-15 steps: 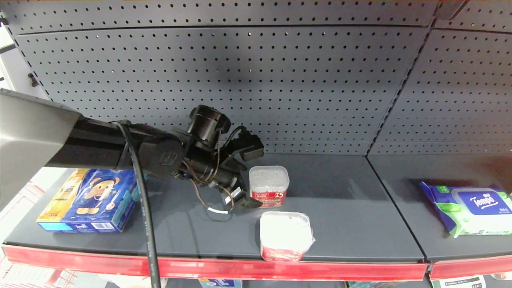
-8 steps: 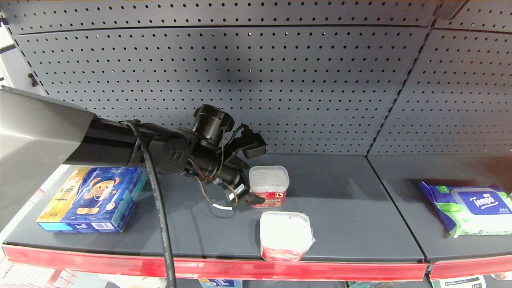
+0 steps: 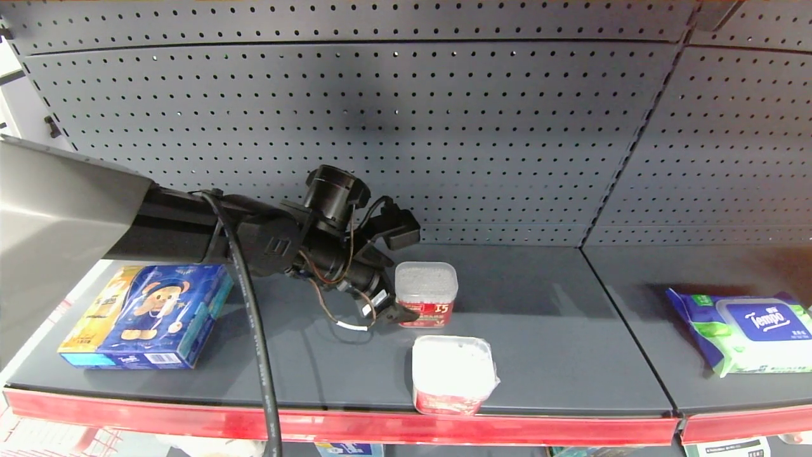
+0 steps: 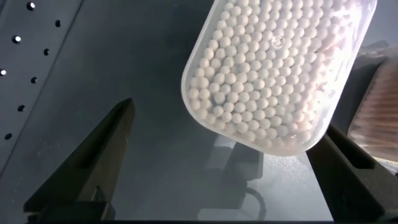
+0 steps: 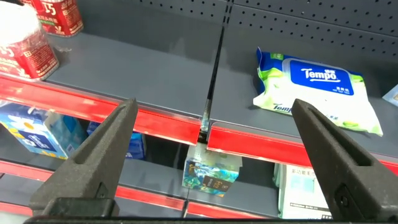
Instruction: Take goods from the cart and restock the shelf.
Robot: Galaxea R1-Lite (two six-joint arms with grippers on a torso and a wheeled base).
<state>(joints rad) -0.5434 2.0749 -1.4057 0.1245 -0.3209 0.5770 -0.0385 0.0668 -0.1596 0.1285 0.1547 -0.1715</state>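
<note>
On a grey pegboard-backed shelf, centre frame, the left gripper straddles a cotton-swab tub, jaws spread; the right gripper likewise gapes wide.

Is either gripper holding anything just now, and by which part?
Nothing is held. The left gripper is open at the swab box, unclamped; the right gripper is open, empty.

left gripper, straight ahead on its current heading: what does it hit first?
The rear swab tub, upright on the shelf. It sits between the fingers of the open left gripper. How far in is unclear, but nothing looks nearer.
</note>
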